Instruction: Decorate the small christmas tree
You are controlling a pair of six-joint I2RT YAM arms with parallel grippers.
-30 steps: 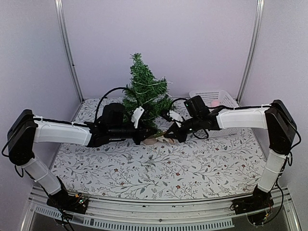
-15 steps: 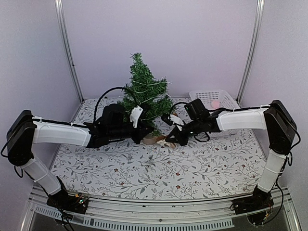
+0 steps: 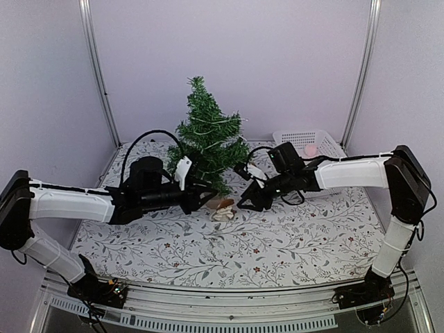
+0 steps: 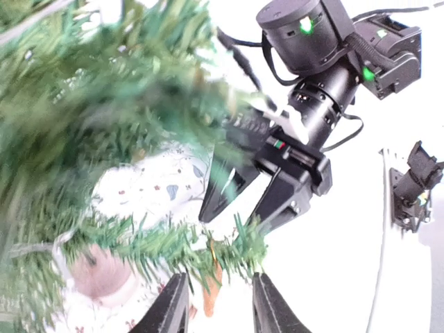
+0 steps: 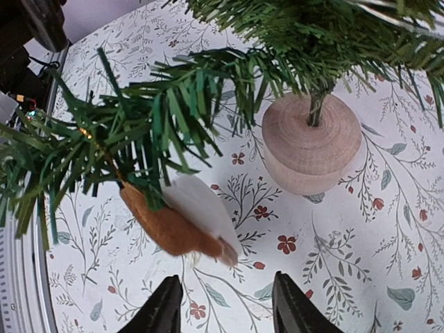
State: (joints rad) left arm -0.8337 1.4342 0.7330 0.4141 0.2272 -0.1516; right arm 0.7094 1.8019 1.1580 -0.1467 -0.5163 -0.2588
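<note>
The small christmas tree (image 3: 208, 139) stands at the back middle of the table on its pale wooden stump (image 5: 312, 142). A brown and white felt ornament (image 3: 223, 208) hangs by a gold loop from a low branch (image 5: 139, 118). It also shows in the right wrist view (image 5: 180, 218) and as an orange shape in the left wrist view (image 4: 210, 288). My left gripper (image 3: 205, 197) is open and empty just left of the ornament. My right gripper (image 3: 245, 201) is open and empty just right of it. Neither gripper touches the ornament.
A white basket (image 3: 326, 143) with a pink ball (image 3: 310, 149) in it stands at the back right, behind the right arm. A floral cloth (image 3: 229, 250) covers the table. Metal frame posts stand at both back corners.
Both grippers were at the ornament a second ago. The left arm has drawn back to the left, the right gripper has backed off slightly, and the ornament now hangs free from the branch.
</note>
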